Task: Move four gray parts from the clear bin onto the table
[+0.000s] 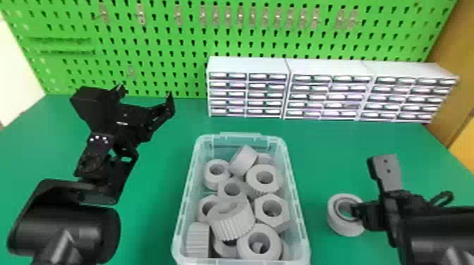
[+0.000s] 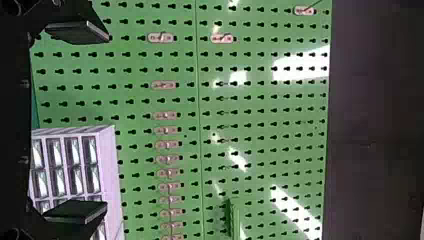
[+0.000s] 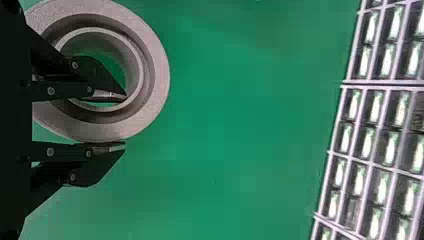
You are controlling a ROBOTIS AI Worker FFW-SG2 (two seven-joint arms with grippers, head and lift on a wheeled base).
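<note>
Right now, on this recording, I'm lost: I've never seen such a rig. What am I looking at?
This is a robot with two black arms. The head view looks down over its work; each wrist view looks out past that arm's own fingers and lies on its side. On the green table stands a clear bin of chunky gray parts; drawer cabinets stand behind, before a green pegboard. The left gripper is open and empty. The right gripper has a gray ring, right of the bin, one finger in its hole and one outside, closed on the wall. Whether the ring touches the table, I can't tell.
</note>
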